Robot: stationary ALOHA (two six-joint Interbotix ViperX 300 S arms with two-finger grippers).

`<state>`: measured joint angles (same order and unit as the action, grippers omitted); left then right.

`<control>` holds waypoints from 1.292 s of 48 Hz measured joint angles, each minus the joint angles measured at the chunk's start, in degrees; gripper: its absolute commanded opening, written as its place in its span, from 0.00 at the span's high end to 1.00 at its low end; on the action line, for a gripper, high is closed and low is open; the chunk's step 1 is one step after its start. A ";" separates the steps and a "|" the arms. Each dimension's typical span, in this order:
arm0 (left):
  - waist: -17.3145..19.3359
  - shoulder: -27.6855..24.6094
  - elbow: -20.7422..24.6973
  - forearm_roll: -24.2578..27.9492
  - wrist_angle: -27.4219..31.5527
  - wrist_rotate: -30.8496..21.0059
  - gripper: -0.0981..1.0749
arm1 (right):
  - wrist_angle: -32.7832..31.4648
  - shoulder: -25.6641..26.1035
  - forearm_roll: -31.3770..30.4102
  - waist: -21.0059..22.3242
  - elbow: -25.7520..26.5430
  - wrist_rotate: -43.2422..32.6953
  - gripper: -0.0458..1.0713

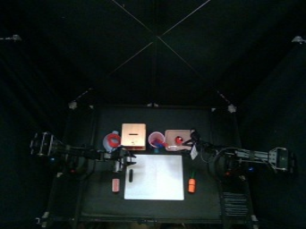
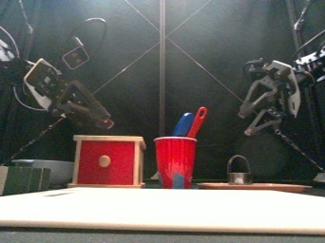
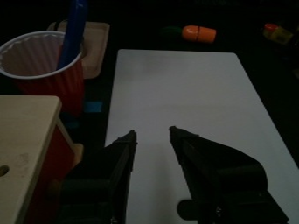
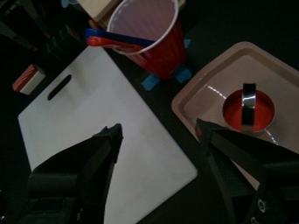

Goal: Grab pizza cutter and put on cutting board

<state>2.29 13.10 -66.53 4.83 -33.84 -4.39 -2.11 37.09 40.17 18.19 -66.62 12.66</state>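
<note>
**Cutter stands in the red cup while both arms hang above the board**

The pizza cutter (image 2: 193,122) stands upright in a red cup (image 2: 174,161), a red handle and a blue one leaning against the rim. The cup sits just beyond the far edge of the cutting board (image 1: 156,176), which lies bare and flat at the front of the table.

Beside the cup, on the left-arm side, stands a tan wooden box (image 2: 108,159) with a red face. On the other side is a pink tray (image 4: 239,83) holding a small red piece with a dark metal handle (image 4: 249,103). A blue scrap (image 4: 153,80) lies at the cup's foot. A stubby orange piece (image 3: 198,34) lies just off one short edge of the board, and another small red-orange piece (image 1: 116,184) lies off the opposite edge.

The left gripper (image 3: 152,138) hovers over the board with its jaws a little apart and nothing between them. The right gripper (image 4: 162,137) hangs above the board's corner near the tray, jaws spread wide and empty.

The table (image 1: 96,201) is black, and black curtains close the pen on all sides.
</note>
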 measured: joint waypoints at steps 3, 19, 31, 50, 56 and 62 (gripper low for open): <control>0.00 0.00 0.00 0.00 0.00 0.00 0.26 | -0.18 0.35 0.26 -0.79 -0.18 0.00 0.08; 0.00 0.18 0.09 0.00 -0.35 -0.09 0.26 | -0.26 0.09 -2.37 -5.71 0.09 0.18 0.08; 0.00 0.18 0.09 -0.44 -0.26 -0.18 0.26 | -2.99 0.44 -11.51 -8.88 6.15 0.09 0.08; 0.00 0.18 0.09 -2.46 -0.26 -0.09 0.26 | -8.61 -5.01 -23.55 -7.03 18.46 -0.09 0.08; 0.00 0.18 0.09 -2.55 -0.35 -0.09 0.26 | -10.02 -8.70 -26.28 -6.68 22.15 -0.09 0.08; 0.09 0.18 0.09 -2.55 -0.35 -0.18 0.26 | -11.87 -14.33 -29.36 -6.68 25.75 -0.09 0.08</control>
<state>2.37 13.27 -66.45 2.29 -34.19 -4.57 -13.97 22.76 10.81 11.51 -40.87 12.57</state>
